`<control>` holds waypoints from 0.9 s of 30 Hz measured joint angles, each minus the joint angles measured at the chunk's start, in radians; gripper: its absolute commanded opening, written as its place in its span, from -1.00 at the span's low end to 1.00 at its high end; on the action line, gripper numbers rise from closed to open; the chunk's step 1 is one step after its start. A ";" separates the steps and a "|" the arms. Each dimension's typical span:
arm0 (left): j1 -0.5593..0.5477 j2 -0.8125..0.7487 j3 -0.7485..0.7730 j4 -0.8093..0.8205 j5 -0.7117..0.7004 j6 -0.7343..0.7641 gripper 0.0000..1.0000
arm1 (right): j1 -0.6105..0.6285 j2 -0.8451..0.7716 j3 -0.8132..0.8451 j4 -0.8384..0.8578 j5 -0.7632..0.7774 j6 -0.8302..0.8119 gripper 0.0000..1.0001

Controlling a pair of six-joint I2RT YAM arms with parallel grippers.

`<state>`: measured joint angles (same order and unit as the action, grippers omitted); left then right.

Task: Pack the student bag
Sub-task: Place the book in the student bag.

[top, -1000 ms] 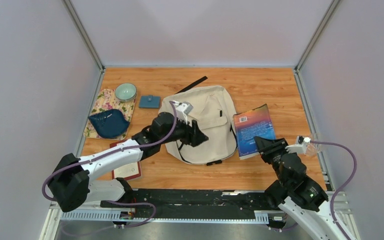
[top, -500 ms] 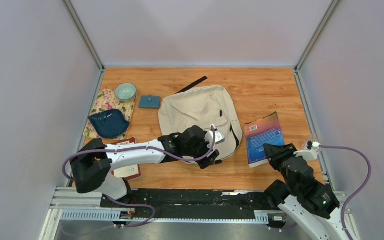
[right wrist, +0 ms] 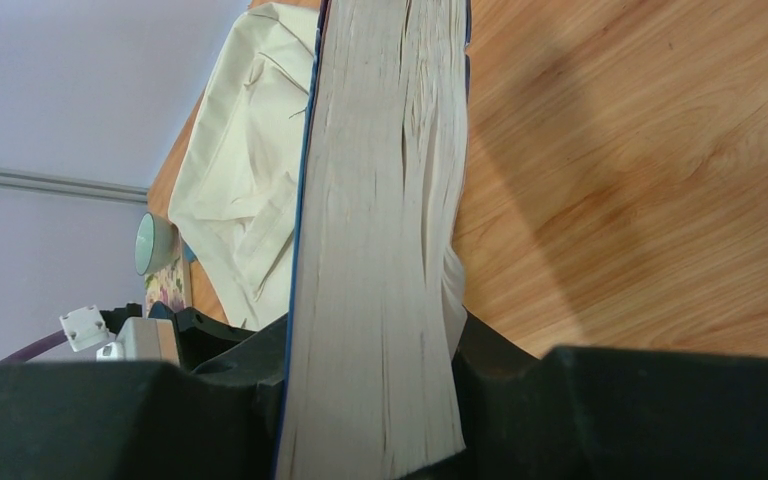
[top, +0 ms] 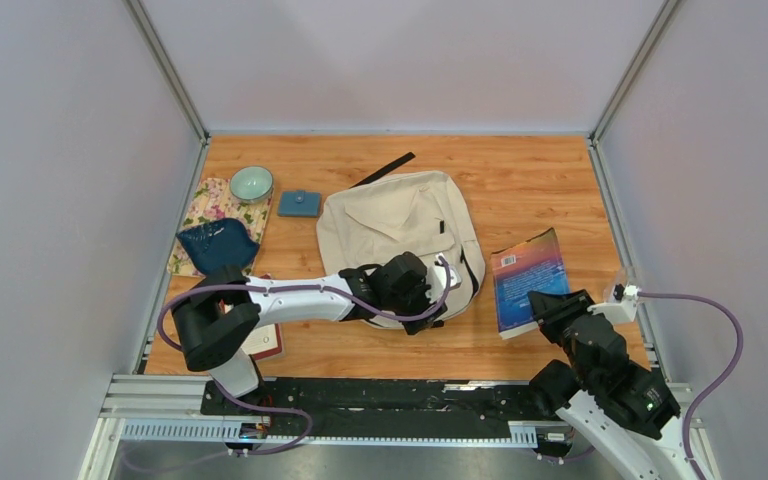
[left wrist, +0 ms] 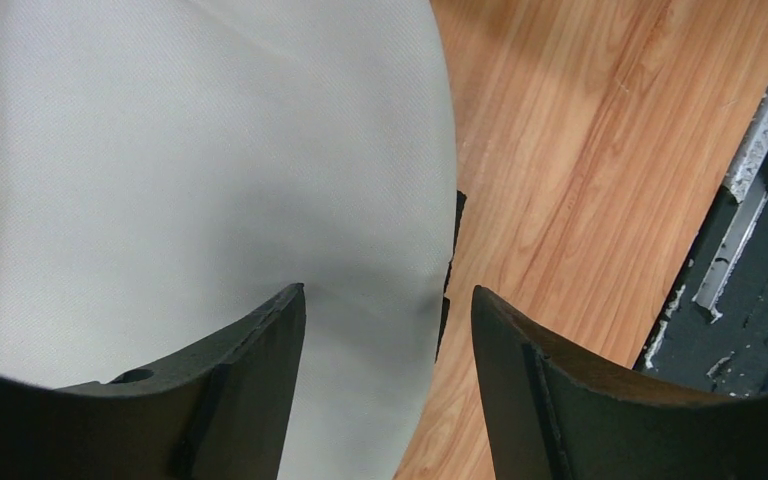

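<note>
Now the student bag [top: 400, 215] lies flat in the middle of the desk [top: 520, 170]. The left gripper [left wrist: 388, 300] hovers wide-jawed over its near edge, probably to open it. The right gripper [right wrist: 370, 350] clamps a book [top: 528, 275] beside it, apparently ready for packing.

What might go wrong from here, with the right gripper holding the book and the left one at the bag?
1. The right gripper clamps the book by its near edge only, so it may sag or slip.
2. The bag shows no open mouth, so the book could be pushed against closed fabric.
3. The left gripper, open over the bag's near edge, may pinch thin fabric and drag the bag.
</note>
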<state>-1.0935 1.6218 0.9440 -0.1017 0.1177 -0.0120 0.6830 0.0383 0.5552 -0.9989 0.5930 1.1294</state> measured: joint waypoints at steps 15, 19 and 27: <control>-0.004 0.024 0.005 0.000 -0.026 0.008 -1.00 | 0.000 -0.011 0.000 -0.003 0.000 0.012 -1.00; -0.005 0.022 0.006 0.000 -0.027 0.002 -1.00 | 0.000 -0.011 0.000 -0.018 0.000 0.021 -1.00; -0.004 -0.040 0.031 -0.029 -0.065 -0.002 -1.00 | 0.000 -0.015 0.003 -0.113 -0.014 0.047 -1.00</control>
<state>-1.0977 1.5818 0.9749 -0.1307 0.0528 -0.0135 0.6830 0.0231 0.5583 -1.1118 0.5793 1.1759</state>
